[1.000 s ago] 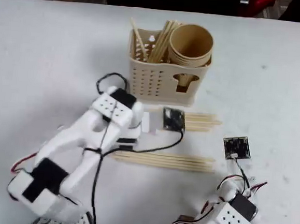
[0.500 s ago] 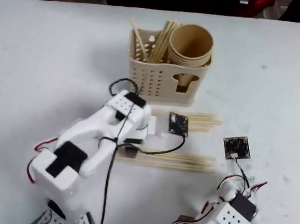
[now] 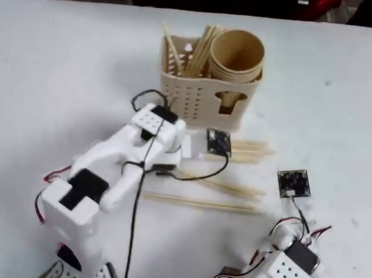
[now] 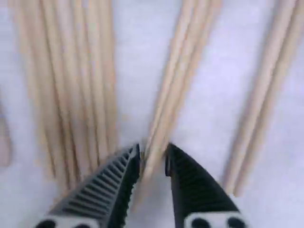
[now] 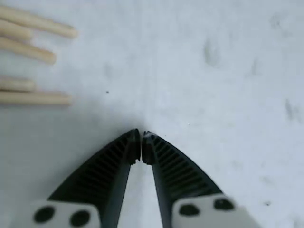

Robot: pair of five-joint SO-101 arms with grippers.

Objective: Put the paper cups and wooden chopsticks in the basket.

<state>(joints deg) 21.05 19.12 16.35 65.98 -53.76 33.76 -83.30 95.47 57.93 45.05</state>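
A white table filled the high view, scuffed and faintly stained. Beyond its far edge lay a dark strip of room with a red object in it.

The left arm stretched across the table's middle, its wrist just in front of the basket. This cream, perforated basket stood upright near the far edge. The right arm sat low at the near edge.

A stack of paper cups stood mouth-up in one side of the basket. Standing chopsticks leaned in the other side, tips fanned upward.

Three lots of loose chopsticks lay flat on the table, their long axes running roughly across it. The far group lay just in front of the basket. The near group lay closer to the arms. Between them the gripped trio slanted, one end angled toward the near group.

The left gripper pinched one end of that trio between narrow jaws, and the sticks pointed straight away from it. The right gripper was closed on nothing over bare table, with chopstick tips near it.
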